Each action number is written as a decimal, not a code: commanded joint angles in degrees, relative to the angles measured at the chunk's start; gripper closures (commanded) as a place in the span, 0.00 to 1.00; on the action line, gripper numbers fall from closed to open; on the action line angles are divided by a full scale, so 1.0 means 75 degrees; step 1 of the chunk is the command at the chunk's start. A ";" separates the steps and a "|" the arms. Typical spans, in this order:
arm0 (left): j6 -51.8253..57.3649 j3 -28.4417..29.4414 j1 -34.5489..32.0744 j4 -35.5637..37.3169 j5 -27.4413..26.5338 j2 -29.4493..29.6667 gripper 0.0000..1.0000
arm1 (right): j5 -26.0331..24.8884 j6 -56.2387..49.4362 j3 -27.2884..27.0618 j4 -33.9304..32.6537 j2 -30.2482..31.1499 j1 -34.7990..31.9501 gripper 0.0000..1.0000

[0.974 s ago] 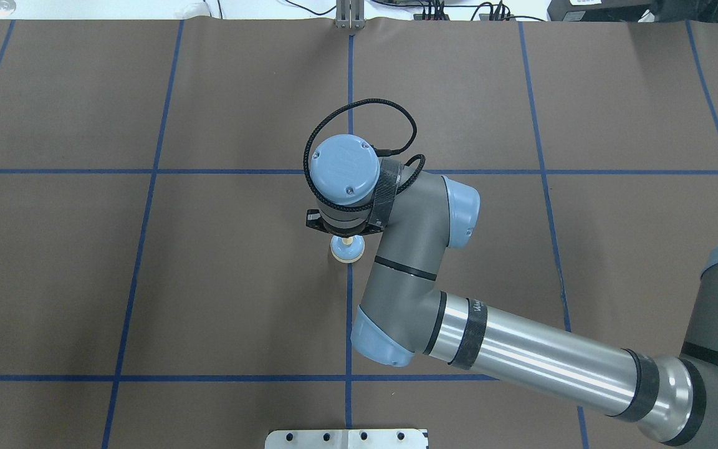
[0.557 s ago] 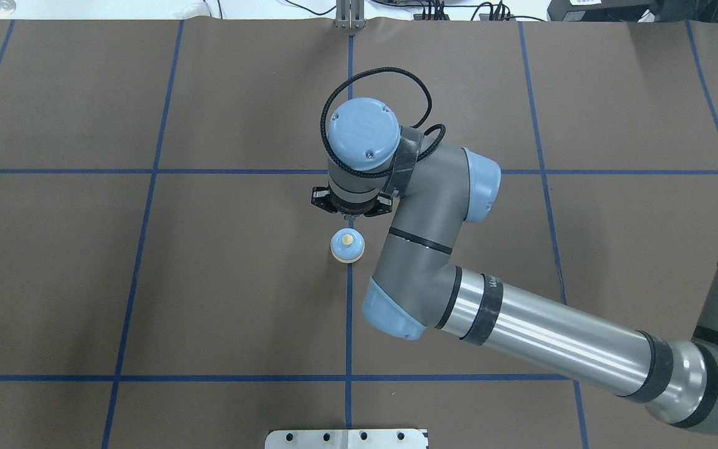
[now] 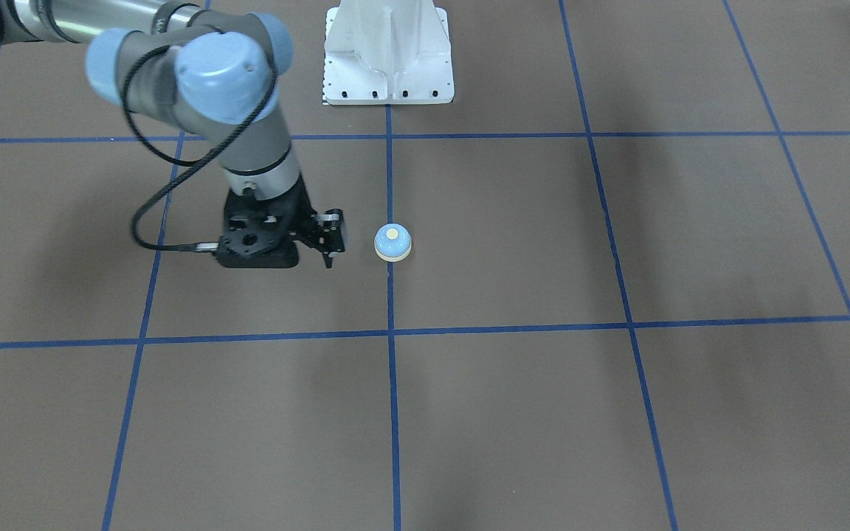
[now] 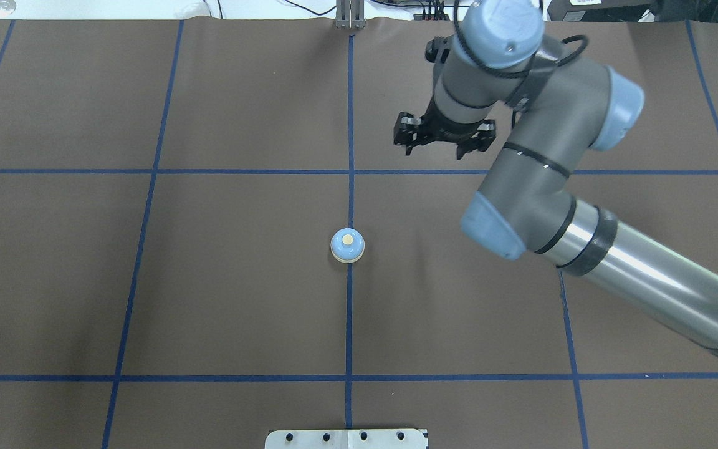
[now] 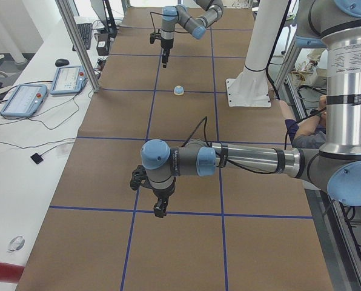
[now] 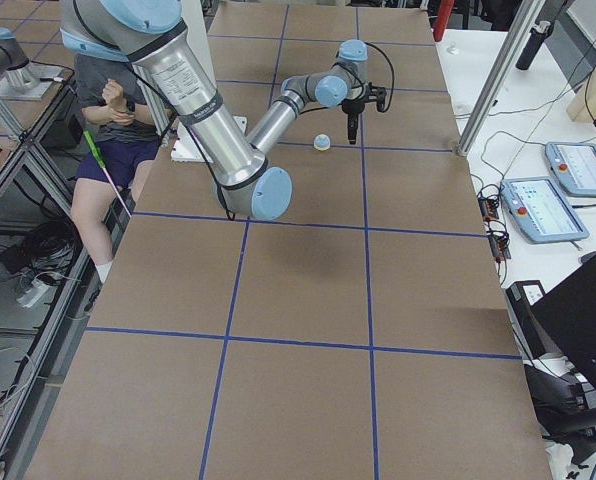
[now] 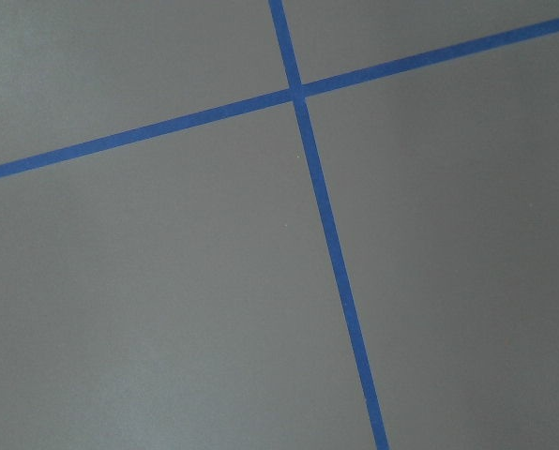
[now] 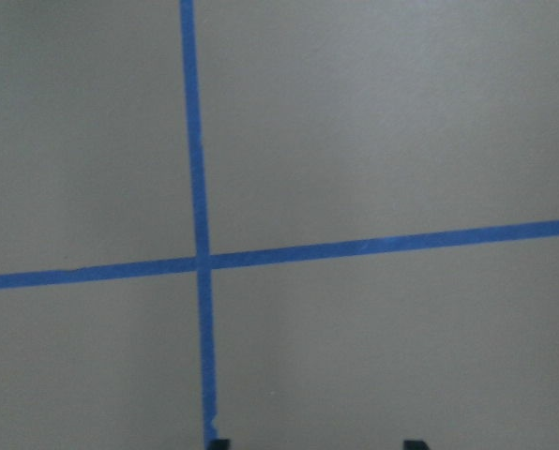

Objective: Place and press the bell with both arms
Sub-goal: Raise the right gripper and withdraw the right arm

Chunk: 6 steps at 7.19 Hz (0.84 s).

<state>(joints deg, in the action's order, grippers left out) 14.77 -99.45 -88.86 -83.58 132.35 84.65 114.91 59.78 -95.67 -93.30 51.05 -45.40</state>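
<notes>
— How is the hand standing now?

— I am seeing the black two-finger right gripper with its fingers apart and nothing between them. It is hanging over the brown paper-covered table, well apart from the small call bell with light blue dome and cream base. The bell is sitting upright on the middle blue tape line, with nothing touching it.

— So which step are we doing?

— I am judging that the pressing is done and the right gripper is pulling away. The black left gripper is waiting far down the table, and I cannot tell if it is open or closed.

— What is the next move asking?

— I am thinking the right gripper must keep moving away from the bell, back to its side.
</notes>
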 commanded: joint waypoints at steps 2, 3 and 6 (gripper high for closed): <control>-0.0013 0.0006 0.0000 0.0000 0.0001 -0.0002 0.00 | 0.0862 -0.4160 -0.0134 -0.0075 0.1731 -0.2167 0.00; -0.0013 -0.0006 0.0000 0.0000 0.0001 -0.0002 0.00 | 0.0979 -0.5392 -0.0123 -0.0052 0.2282 -0.2707 0.00; -0.0001 -0.0064 0.0000 0.0000 0.0013 0.0010 0.00 | 0.1355 -0.7965 -0.0123 0.0216 0.4472 -0.4453 0.00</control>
<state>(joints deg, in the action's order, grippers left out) 14.73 -99.72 -88.86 -83.59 132.40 84.68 124.62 7.01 -96.65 -93.04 77.63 -73.54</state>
